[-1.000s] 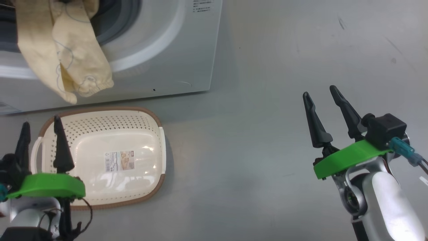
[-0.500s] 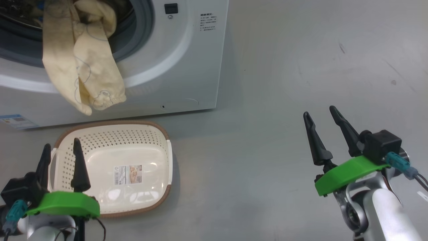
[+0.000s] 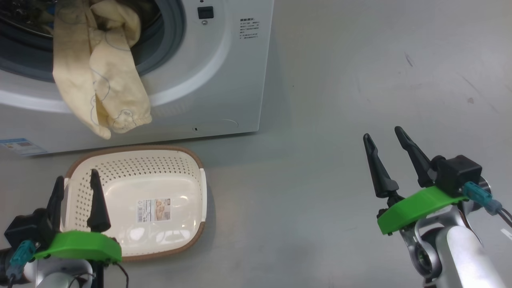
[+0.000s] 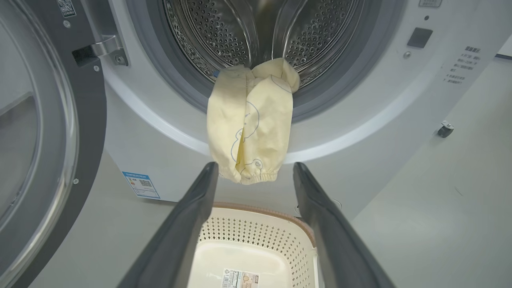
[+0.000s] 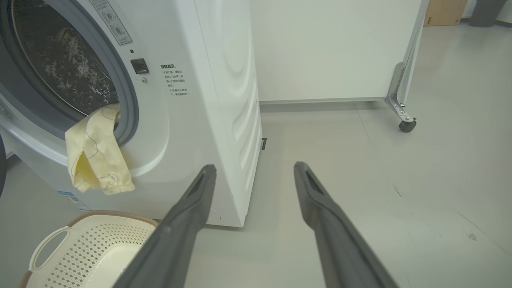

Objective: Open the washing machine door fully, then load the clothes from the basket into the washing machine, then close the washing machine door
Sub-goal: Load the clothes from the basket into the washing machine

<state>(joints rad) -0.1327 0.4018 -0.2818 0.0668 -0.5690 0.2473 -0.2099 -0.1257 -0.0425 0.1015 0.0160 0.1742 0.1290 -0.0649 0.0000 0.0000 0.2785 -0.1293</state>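
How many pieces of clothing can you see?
1: a cream garment hangs over the porthole lip of the washing machine, above the basket. Others may lie hidden in the drum.

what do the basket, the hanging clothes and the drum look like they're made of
The basket: probably moulded plastic, glossy cream, with punched holes and glare on its base.
The clothes: soft matte fabric, draping in folds, gathered cuff.
The drum: seemingly polished steel, perforated, mirror-like reflections.
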